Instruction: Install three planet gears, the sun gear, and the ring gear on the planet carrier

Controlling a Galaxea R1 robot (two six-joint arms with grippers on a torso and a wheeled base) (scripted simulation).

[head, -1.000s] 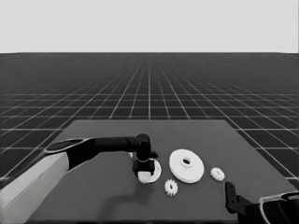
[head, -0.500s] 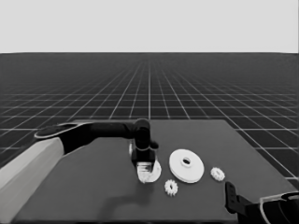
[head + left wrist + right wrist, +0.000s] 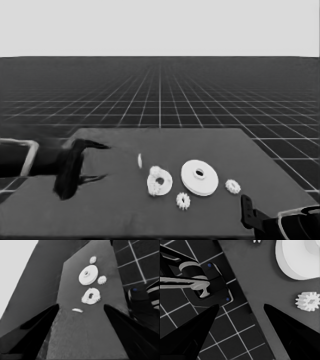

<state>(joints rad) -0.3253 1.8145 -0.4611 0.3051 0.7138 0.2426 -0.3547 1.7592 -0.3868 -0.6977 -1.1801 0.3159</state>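
Smaller round part (image 3: 159, 181) near table centre, toothed gears seated on it, count unclear. Larger round part (image 3: 199, 177) just beside it toward right edge. Loose gear (image 3: 183, 200) nearer front edge; another gear (image 3: 232, 186) toward right edge. Thin white piece (image 3: 140, 160) behind smaller part. Left gripper (image 3: 75, 170) over table's (image 3: 120, 215) left end, fingers spread, empty. Right gripper (image 3: 240, 322) at front right corner, fingers apart, empty.

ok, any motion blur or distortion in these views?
Head view: left pincer smeared, as if moving; the parts look crisp. Left wrist view: table turned sideways, smaller round part ragged-edged. Right wrist view: larger round part looms large, cropped by the frame.
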